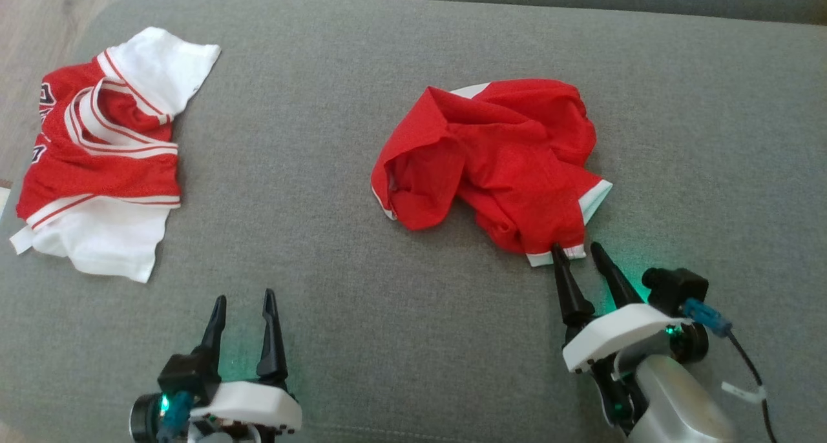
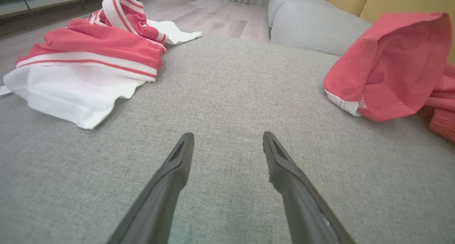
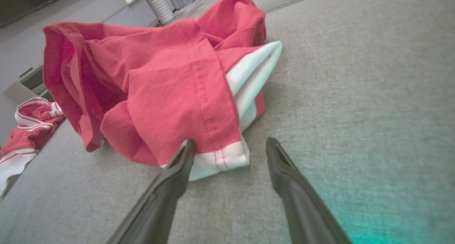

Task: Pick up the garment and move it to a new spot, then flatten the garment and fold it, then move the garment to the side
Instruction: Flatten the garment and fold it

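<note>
Grey sofa cushion [image 1: 362, 139] spreads across the head view, with wooden floor at the far edge. The crumpled red garment [image 1: 497, 165] lies at about 1 o'clock from the middle, and a second red-and-white pile [image 1: 103, 152] sits well apart at 10 o'clock.

The right pincer [image 1: 574, 245] is spread wide and holds nothing. Its tips are at the garment's white hem corner [image 3: 220, 158], at 5 o'clock of the heap, with one finger at the hem's edge and the other over bare cushion. The left pincer [image 1: 245, 296], at 7 o'clock, is equally wide and empty.

This looks like the first step, the pick-up, with no grasp made yet. The next move probably calls for nudging forward so the hem sits between the jaws, then closing and lifting.
</note>
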You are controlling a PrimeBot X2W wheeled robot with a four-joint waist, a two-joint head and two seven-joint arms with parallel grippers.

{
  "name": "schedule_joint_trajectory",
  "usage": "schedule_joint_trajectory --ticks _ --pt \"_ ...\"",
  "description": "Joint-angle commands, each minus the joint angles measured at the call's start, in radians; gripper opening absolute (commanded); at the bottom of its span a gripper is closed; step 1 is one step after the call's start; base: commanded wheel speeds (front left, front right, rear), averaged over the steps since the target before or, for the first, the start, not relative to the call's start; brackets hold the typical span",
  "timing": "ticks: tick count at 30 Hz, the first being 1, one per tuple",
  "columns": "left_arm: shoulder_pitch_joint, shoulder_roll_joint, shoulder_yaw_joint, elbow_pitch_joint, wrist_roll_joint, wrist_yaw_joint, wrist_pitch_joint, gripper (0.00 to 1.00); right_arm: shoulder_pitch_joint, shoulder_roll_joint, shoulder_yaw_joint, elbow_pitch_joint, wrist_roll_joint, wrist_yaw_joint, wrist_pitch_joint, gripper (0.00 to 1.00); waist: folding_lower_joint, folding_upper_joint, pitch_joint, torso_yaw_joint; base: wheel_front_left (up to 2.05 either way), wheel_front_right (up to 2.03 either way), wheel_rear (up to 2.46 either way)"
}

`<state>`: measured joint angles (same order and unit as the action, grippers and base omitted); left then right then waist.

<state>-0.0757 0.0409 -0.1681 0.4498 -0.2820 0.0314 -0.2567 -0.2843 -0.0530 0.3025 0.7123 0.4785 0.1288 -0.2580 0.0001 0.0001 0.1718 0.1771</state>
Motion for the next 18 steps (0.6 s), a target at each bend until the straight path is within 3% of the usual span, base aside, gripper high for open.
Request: schedule_joint_trajectory --ticks 1,3,4,11,18 --pt "-0.031 0.009 0.024 -0.021 0.001 -0.001 -0.005 1.0 -0.031 0.003 0.029 -0.017 0.011 0.002 -0.004 0.98 -0.0001 -0.0001 0.005 0.002 0.0 0.0 0.0" --pt "-0.042 0.009 0.022 -0.016 0.0 -0.003 -0.005 1.0 -0.036 0.003 0.039 -0.006 0.017 0.002 -0.004 0.4 -0.0001 -0.0001 0.012 0.0 0.0 0.0 0.0" --pt "-0.047 0.009 0.022 -0.015 0.0 -0.004 -0.005 1.0 -0.039 0.003 0.042 -0.006 0.021 0.002 -0.004 0.01 -0.0001 -0.0001 0.015 -0.002 0.0 0.0 0.0" --pt "-0.063 0.009 0.023 -0.022 -0.002 -0.001 -0.005 1.0 -0.056 0.003 0.064 -0.012 0.03 0.002 -0.004 0.0 -0.0001 -0.0001 0.026 -0.035 0.0 0.0 0.0" --pt "-0.06 0.009 0.031 -0.021 -0.003 0.0 -0.005 1.0 -0.059 0.003 0.05 -0.108 0.038 0.002 -0.004 0.0 -0.0001 -0.0001 0.018 -0.094 0.0 0.0 0.0"
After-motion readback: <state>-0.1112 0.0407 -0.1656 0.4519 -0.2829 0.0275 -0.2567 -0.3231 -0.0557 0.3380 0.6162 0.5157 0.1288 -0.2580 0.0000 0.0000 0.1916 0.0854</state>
